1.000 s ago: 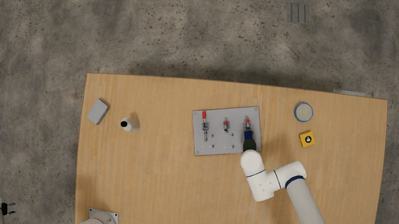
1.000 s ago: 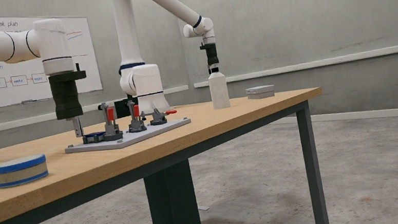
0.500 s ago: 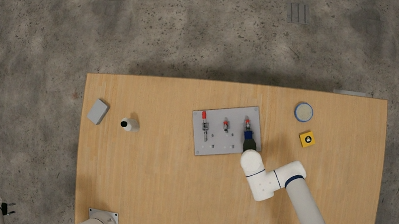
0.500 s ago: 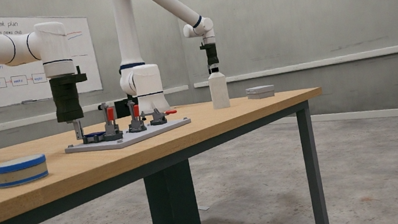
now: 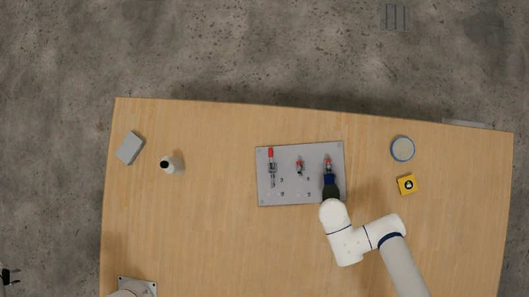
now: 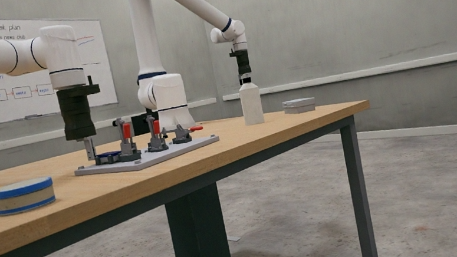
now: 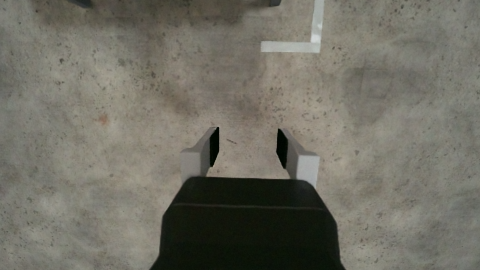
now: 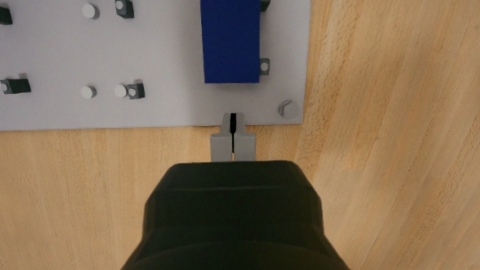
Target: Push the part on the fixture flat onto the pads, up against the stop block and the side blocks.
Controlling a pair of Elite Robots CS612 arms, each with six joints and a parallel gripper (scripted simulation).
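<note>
The blue part (image 5: 328,179) (image 6: 109,154) (image 8: 231,42) lies on the grey fixture plate (image 5: 288,160) (image 6: 139,165) (image 8: 165,50), at the end by the rightmost clamp in the top view. Two small dark blocks (image 8: 264,66) (image 8: 265,6) stand along its right side in the right wrist view. Its far end is out of that view; whether it lies fully flat is too small to tell. My right gripper (image 6: 91,158) (image 8: 233,125) is shut and empty, low, short of the part's near end with a visible gap. My left gripper (image 5: 18,276) (image 7: 248,140) is open and empty, beyond the table.
Three toggle clamps with red handles stand on the plate: one (image 5: 328,163) (image 6: 127,143) beyond the part, one (image 5: 299,166) (image 6: 155,137) in the middle, one (image 5: 272,166) (image 6: 181,134) at the far end. A bottle (image 5: 174,165) (image 6: 251,104), grey box (image 5: 130,148), yellow box (image 5: 407,184) and round tin (image 5: 402,148) stand around.
</note>
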